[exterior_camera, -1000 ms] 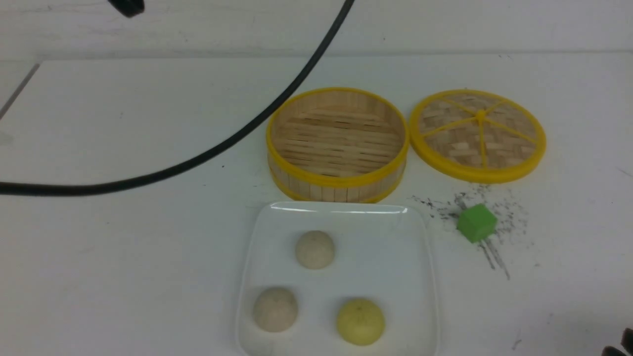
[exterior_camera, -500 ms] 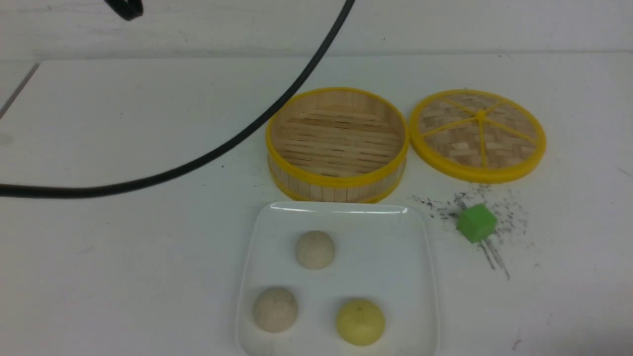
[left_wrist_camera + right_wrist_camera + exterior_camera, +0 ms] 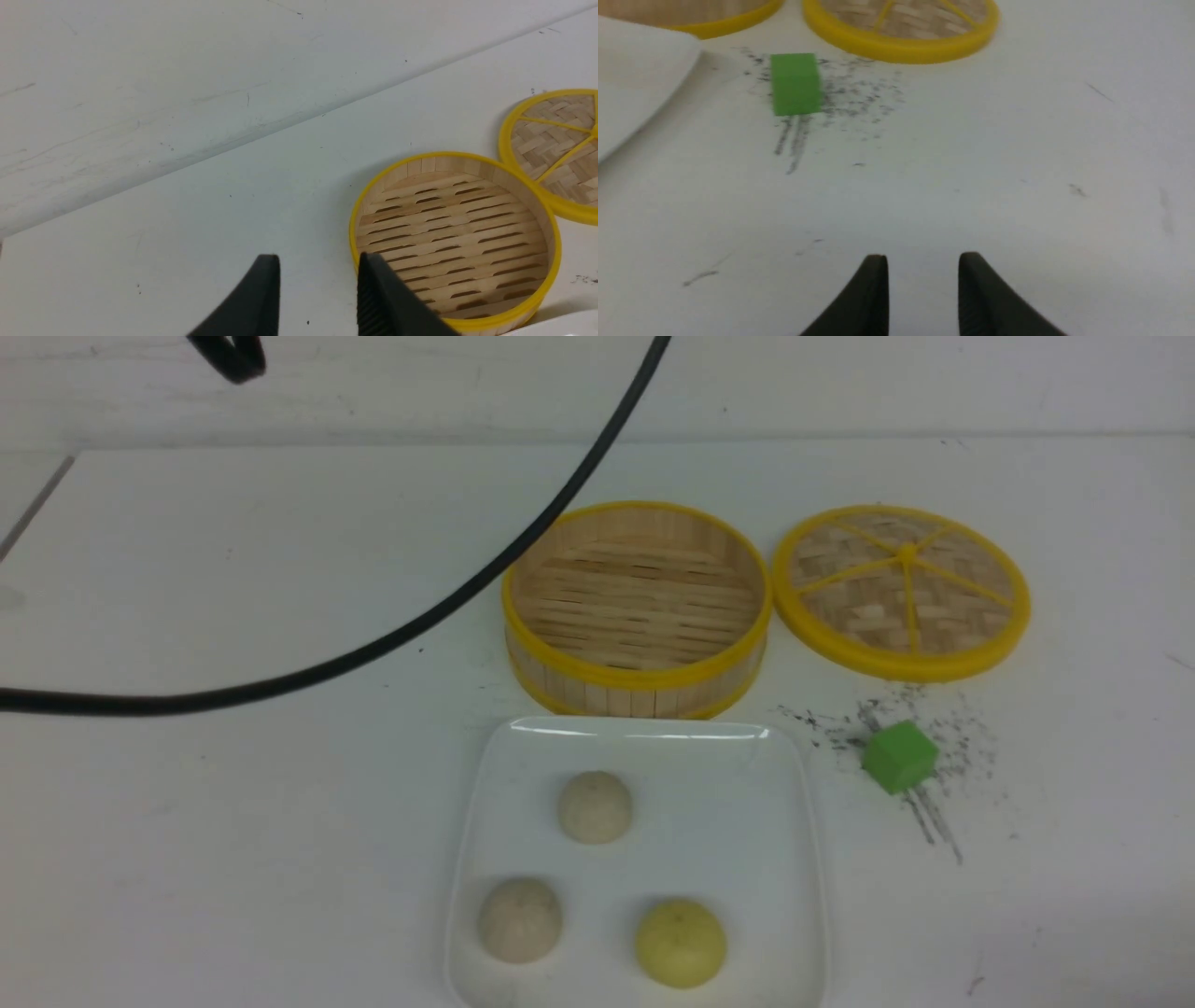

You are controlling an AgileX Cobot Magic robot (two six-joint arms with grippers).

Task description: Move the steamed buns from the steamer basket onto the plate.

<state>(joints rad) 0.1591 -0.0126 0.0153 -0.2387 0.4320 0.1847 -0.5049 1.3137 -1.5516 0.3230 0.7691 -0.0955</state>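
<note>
Three steamed buns (image 3: 595, 807), two beige and one pale yellow, are sitting on one white plate (image 3: 747, 821), while one steamer basket (image 3: 635, 695), one woven lid (image 3: 901, 588) and one green cube (image 3: 899, 758) are lying elsewhere on one table (image 3: 233, 821) and one black cable is hanging above it.

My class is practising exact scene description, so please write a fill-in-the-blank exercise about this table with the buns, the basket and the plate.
1. All ___ steamed buns lie on the white square plate.
2. The steamer basket behind the plate is ___.
3. The woven lid lies flat on the robot's ___ side of the basket.
4. The small cube near the plate is ___.

Missing words: three; empty; right; green.
</note>
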